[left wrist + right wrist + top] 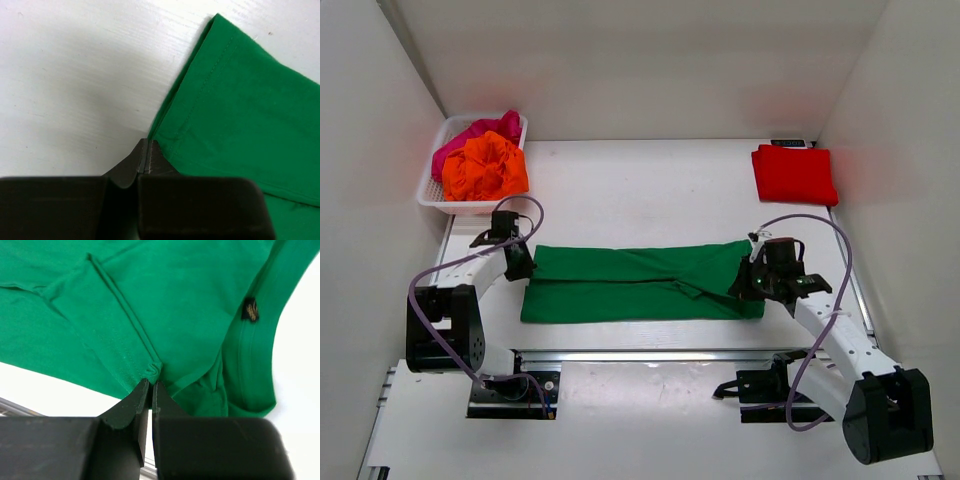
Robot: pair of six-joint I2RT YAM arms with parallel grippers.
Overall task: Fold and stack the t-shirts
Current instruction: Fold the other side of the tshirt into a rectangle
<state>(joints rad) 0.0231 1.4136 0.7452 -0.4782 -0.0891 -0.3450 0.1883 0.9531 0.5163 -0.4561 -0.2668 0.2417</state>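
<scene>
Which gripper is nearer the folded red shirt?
Right. The right gripper pinches the right end of the green shirt, on the same side as the folded red shirt; the left gripper pinches its left end.

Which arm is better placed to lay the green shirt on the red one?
The right, probably: right fingers hold the green shirt at the end nearest the red shirt; left fingers grip the far end.
</scene>
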